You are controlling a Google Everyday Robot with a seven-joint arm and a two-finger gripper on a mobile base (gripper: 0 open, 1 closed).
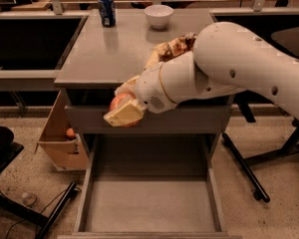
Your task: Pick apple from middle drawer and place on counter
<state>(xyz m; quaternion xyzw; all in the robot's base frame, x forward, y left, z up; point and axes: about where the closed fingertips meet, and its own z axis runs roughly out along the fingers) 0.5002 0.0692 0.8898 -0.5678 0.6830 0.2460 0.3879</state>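
Directly below the cream two-finger gripper (122, 113): wide shallow matte grey middle drawer (149, 205), pulled open. Clamped between the fingers (125, 117), above that drawer: small round red-orange apple (117, 102), firm, smooth, probably light and slightly slippery; best held across its widest part. Just above and beyond: glossy flat grey counter (114, 49). Farther: white bowl (158, 16), blue can (106, 10).
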